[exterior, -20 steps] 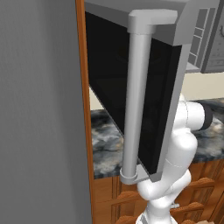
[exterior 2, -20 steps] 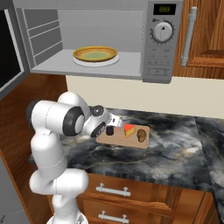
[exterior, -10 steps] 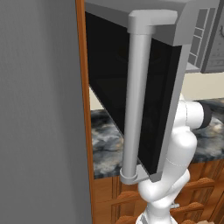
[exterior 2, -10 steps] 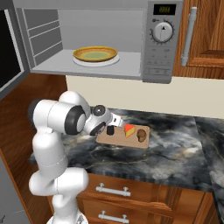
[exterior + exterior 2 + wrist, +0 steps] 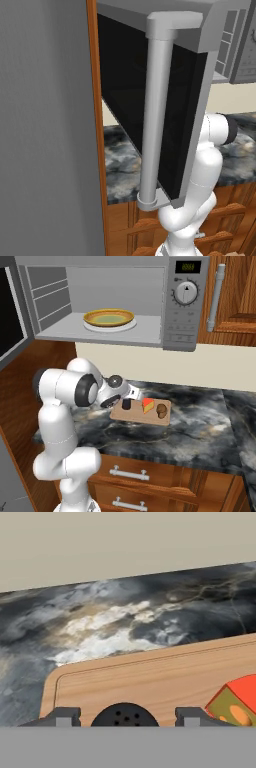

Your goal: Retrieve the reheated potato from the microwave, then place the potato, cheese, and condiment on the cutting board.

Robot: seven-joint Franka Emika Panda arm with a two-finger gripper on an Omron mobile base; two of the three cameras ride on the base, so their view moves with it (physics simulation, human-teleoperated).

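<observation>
Microwave (image 5: 100, 301): grey box, door swung open, yellow plate (image 5: 109, 318) inside; cutting board (image 5: 142, 415): tan rectangle on marbled counter (image 5: 200, 426); on the board lay an orange-yellow cheese (image 5: 148, 404), a brown potato (image 5: 162, 410) and a small black bottle (image 5: 126, 403); claw (image 5: 124, 718): fingers parted either side of the bottle's cap, apparently not pinching it.

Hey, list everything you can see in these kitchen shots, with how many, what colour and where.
Microwave: one, grey, above the counter, door swung open.
Plate: one, yellow-rimmed, inside the microwave.
Cutting board: one, light tan, on the counter.
Condiment: one, near-black bottle, on the board's left end.
Cheese: one, orange-yellow wedge with red rind, mid-board.
Potato: one, dull brown, on the board's right end.
Counter: one, dark marbled.
Cabinets: brown wood, above and below the counter.
Gripper: one, dark fingers either side of the condiment's top.
</observation>
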